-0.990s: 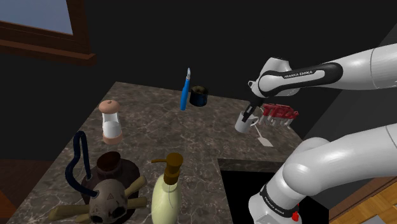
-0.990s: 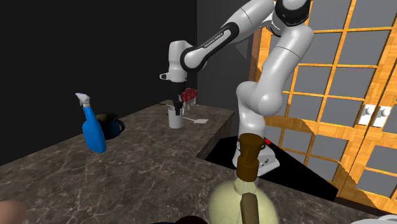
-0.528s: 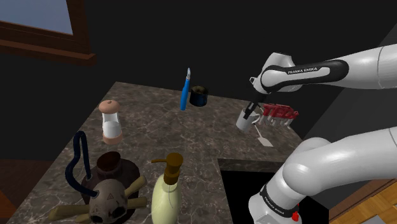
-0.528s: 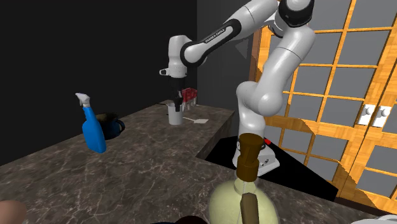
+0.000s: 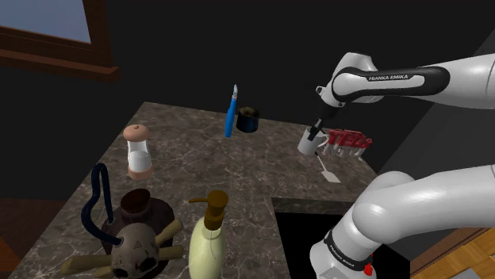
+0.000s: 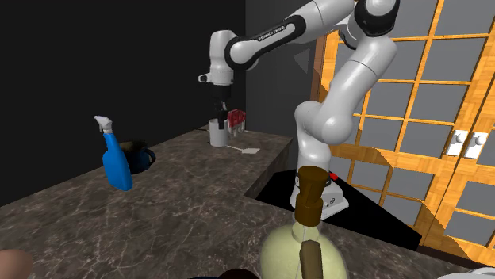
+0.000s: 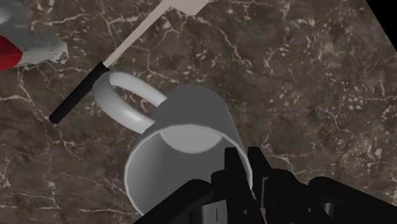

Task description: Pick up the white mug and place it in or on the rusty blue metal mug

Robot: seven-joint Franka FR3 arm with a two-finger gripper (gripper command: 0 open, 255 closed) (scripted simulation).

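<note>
As seen in the shoulder view, the white mug [image 5: 310,143] is located near the far right corner of the marble counter [image 5: 198,170], directly under the gripper [image 5: 316,127]. The fingers [image 7: 232,172] are closed on the mug's wall at the rim, one inside and one outside. Whether the base touches the counter cannot be told.

A red and white object [image 5: 349,141] is placed just beside the mug, on the shoulder view's right. A flat tool with a black handle [image 7: 119,51] lies close by the mug's handle. The dark blue mug [image 5: 248,119] is set well apart, toward the shoulder view's left along the far edge. A blue spray bottle [image 5: 230,115] leans just beside it and partly covers it in the second exterior view. A shaker [image 5: 139,150], a soap dispenser [image 5: 208,238] and a skull figure [image 5: 135,247] are grouped at the near end, well away from the gripper.

A wooden lattice door [image 6: 412,119] behind the arm is shown in the second exterior view. The mug's inside and pale bottom are shown in the wrist view, together with the loop of its handle.

The mug's long axis is held roughly upright, with the opening turned up toward the gripper. Its handle is pointed toward the flat tool and the red and white object.
</note>
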